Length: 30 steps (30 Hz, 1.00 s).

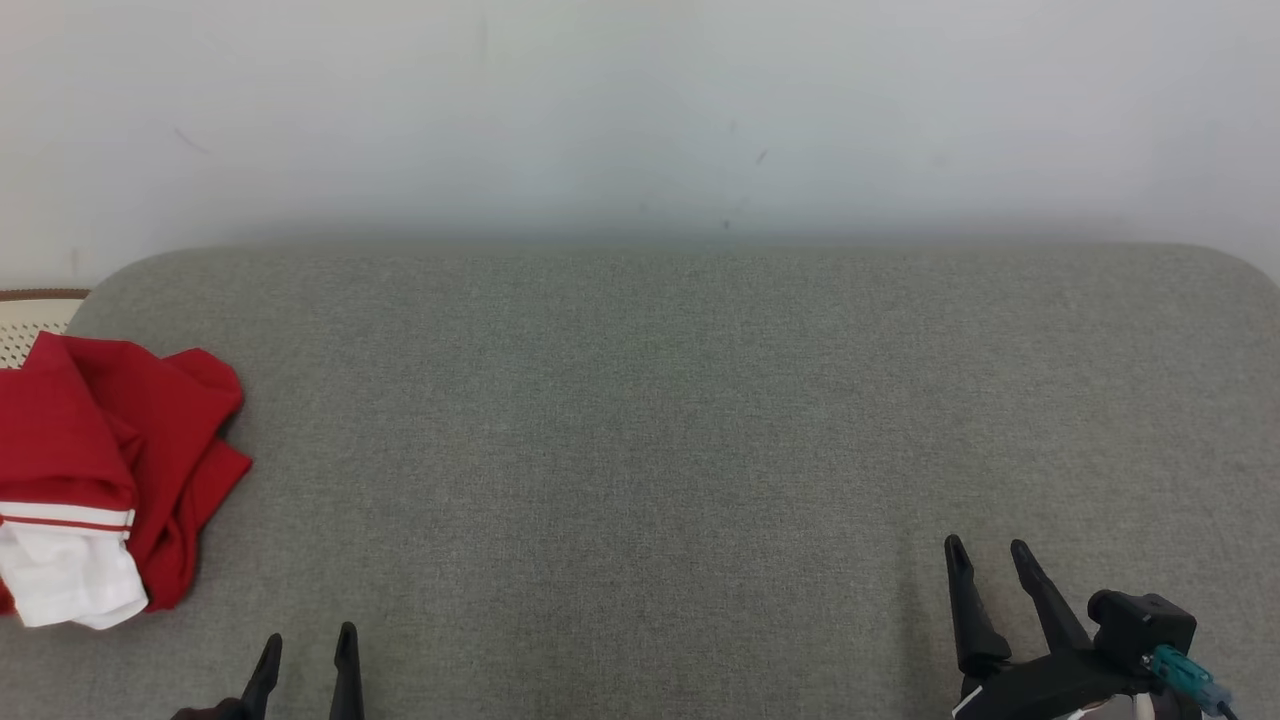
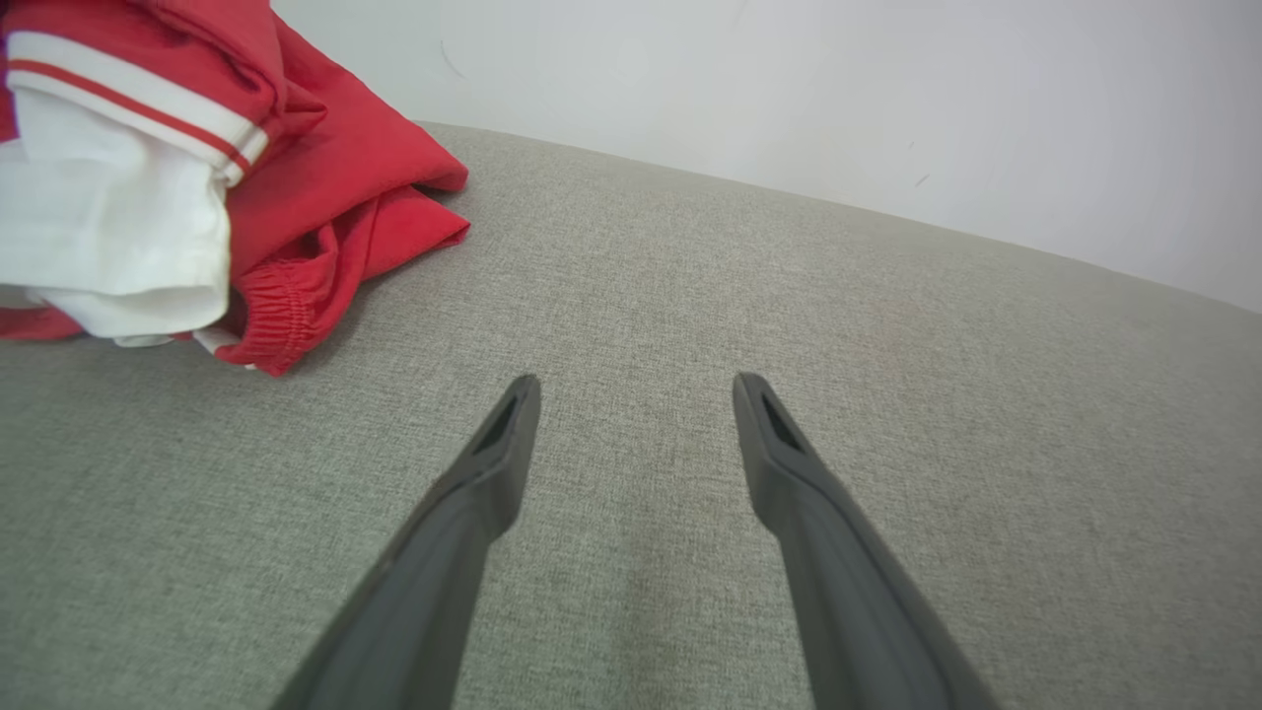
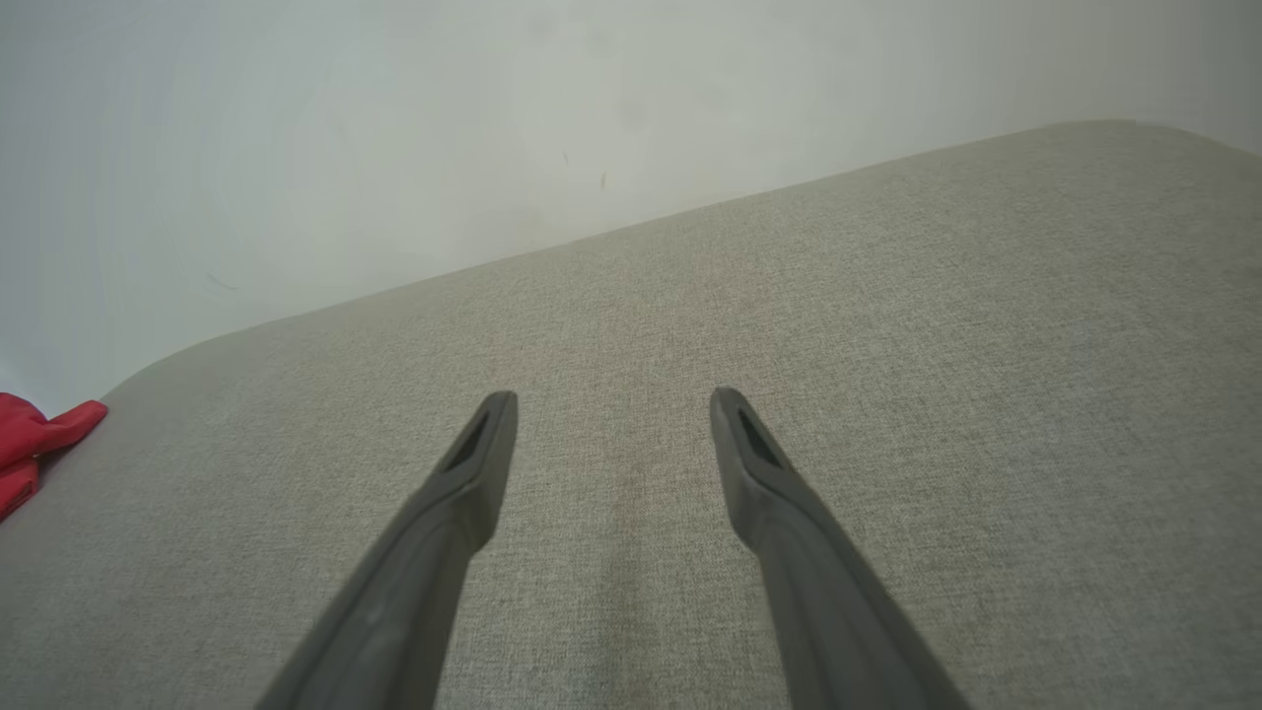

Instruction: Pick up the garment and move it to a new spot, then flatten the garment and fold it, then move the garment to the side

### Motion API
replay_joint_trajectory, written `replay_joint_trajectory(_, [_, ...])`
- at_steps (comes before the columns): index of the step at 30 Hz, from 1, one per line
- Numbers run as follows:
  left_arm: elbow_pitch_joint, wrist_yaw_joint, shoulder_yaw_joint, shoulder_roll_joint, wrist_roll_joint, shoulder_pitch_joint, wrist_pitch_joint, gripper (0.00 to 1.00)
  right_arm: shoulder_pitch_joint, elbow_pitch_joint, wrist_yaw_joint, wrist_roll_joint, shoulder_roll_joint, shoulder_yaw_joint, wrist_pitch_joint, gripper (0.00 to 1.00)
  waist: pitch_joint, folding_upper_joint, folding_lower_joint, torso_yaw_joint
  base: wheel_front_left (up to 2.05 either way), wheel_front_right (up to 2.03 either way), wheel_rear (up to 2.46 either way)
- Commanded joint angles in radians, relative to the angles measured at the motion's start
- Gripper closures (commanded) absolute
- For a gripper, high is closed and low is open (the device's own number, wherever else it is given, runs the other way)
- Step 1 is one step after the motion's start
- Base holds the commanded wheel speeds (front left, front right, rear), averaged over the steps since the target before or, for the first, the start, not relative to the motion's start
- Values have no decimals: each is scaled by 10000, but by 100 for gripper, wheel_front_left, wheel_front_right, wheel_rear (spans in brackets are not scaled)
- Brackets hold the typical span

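Red garment [image 1: 110, 450] crumpled at pad's [image 1: 650, 450] left edge. L tool [image 1: 310, 637] and R tool [image 1: 988, 545] both spread, empty.

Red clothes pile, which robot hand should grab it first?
Probably left. The left hand is open and close to the red garment at the grey surface's left end. The right hand, also open, is far across it.

No legible text, label, brand, number or sign on any surface: the red and white garment [image 1: 120, 450], the grey cushion [image 1: 650, 420] and the pale wall [image 1: 640, 120] carry none
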Motion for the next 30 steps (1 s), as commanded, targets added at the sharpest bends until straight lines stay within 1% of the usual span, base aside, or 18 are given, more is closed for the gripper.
replay_joint_trajectory(1, [-38, 8, 15, 0, 282, 86, -114, 0, -157, -5, 6, -255, -19, 15, -94, 0, 2, 0, 0, -5, 0, 0, 0])
replay_joint_trajectory(8, [-66, -77, 83, -72, 826, 149, -266, 0, -109, 8, 6, -915, 90, -244, -220, 0, -1, 0, 0, -36, 0, 0, 0])
replay_joint_trajectory(27, [-60, 18, 305, -200, 2229, 179, -623, 0, -126, 52, 7, -2466, 138, -341, -532, 0, 40, 0, 0, -6, 0, 0, 0])
replay_joint_trajectory(30, [-61, -19, 359, -208, 2231, 200, -622, 0, -123, 69, 7, -2528, 142, -334, -527, 0, 35, 0, 0, 20, 0, 0, 0])
